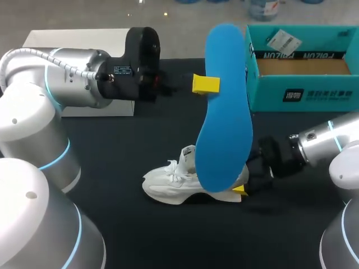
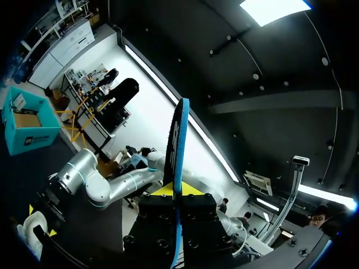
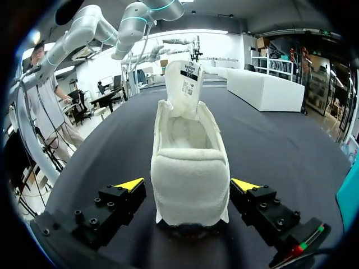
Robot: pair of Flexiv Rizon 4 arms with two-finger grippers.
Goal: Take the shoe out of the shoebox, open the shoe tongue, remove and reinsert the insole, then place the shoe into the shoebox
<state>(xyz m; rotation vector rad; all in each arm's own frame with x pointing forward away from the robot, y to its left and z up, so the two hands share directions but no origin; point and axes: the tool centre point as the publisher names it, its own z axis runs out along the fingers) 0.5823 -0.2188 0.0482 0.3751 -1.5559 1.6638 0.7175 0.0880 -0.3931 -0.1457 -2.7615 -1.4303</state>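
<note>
Head view: clamping blue insole (image 1: 224,112) in left gripper (image 1: 205,84), aloft over white shoe (image 1: 171,182) on table (image 1: 112,168), outside shoebox (image 1: 303,95). Likely light, thin, bendy, so worth pinching mid-length. Straddling padded heel (image 3: 189,162) with right gripper (image 3: 187,186), spread wide, clear of both sides.

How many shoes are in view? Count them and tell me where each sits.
1. The white sneaker sits on the black table, heel between the right tool's open fingers. The teal shoebox's floor is partly hidden.
</note>
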